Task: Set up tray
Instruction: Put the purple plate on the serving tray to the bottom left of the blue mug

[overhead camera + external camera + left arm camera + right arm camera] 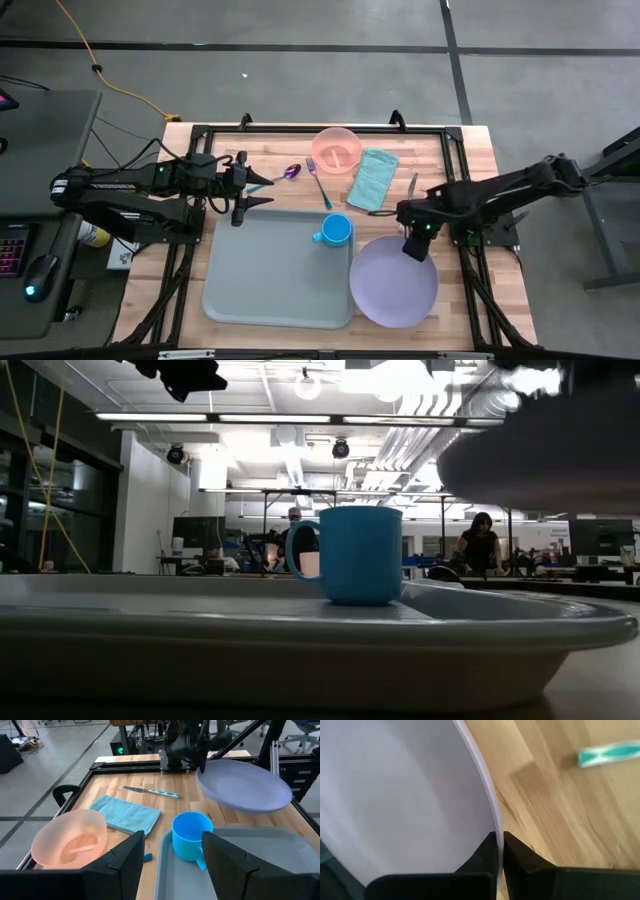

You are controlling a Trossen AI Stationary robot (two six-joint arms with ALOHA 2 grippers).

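The right gripper (413,246) pinches the plate (393,282) by its far rim. The tray (270,290) lies just left. The left gripper (243,188) waits spread.

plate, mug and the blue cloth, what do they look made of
Plate: likely plastic, lavender, matte; thin rim, pinched at the edge by the right gripper.
Mug: probably plastic, blue, with a smooth soft sheen.
Cloth: woven fabric, teal, folded flat with soft edges.

One tray (270,270); one plate (393,292); one mug (335,231); one bowl (336,150); one cloth (373,179); two claws (243,187) (414,243).
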